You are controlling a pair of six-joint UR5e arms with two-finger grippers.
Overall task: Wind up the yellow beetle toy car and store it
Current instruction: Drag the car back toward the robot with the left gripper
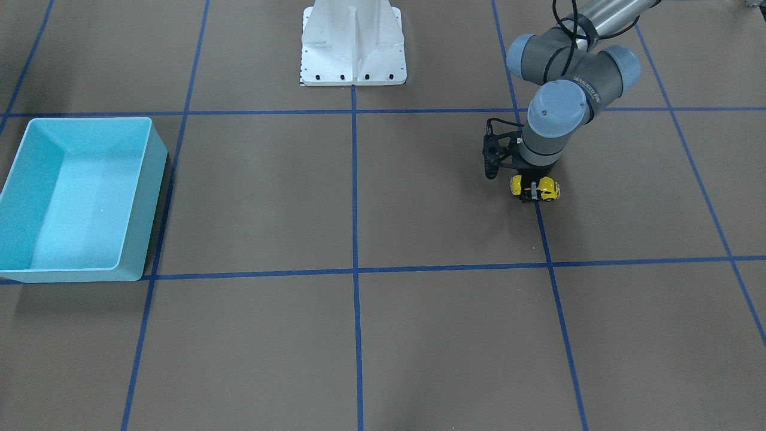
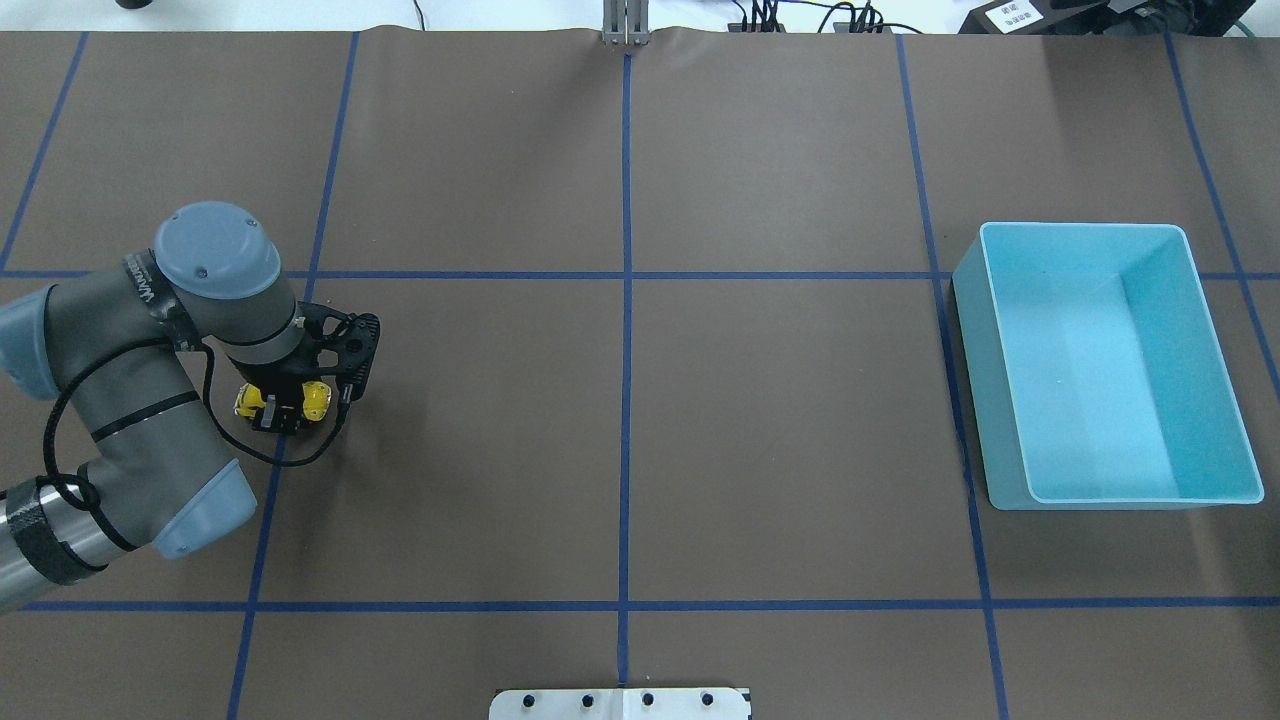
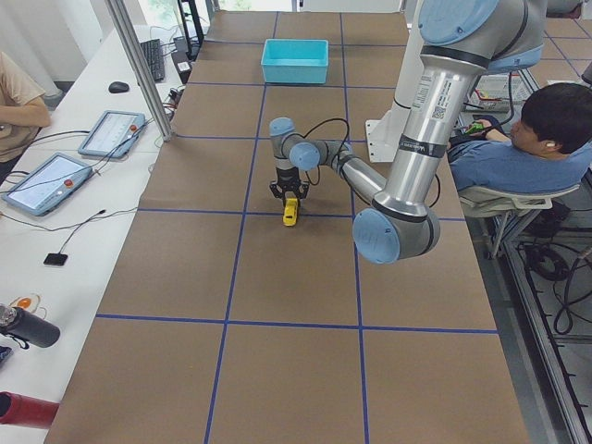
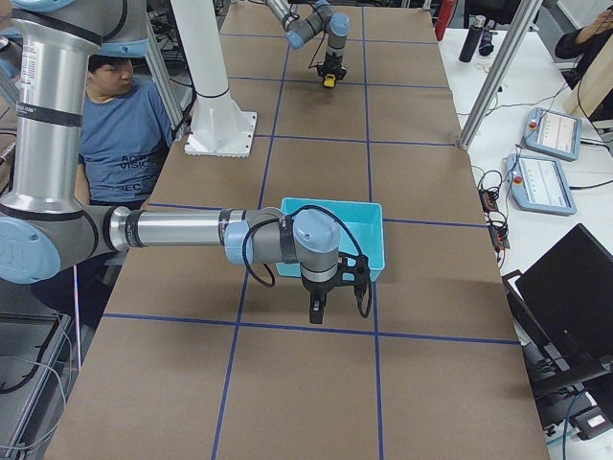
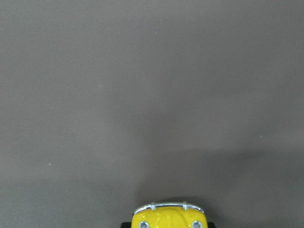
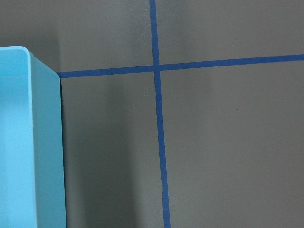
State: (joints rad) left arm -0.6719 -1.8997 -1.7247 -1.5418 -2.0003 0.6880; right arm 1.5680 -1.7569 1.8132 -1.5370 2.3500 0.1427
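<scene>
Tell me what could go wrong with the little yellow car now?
The glossy yellow car is tiny, and the left pincer pinches only its middle, so it could slip or twist out. The turquoise bin sits far across the table, so a long carry could drop it.

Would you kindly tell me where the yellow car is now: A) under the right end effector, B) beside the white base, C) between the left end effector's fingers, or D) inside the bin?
C: the left end effector straddles the car, far from the bin.
</scene>
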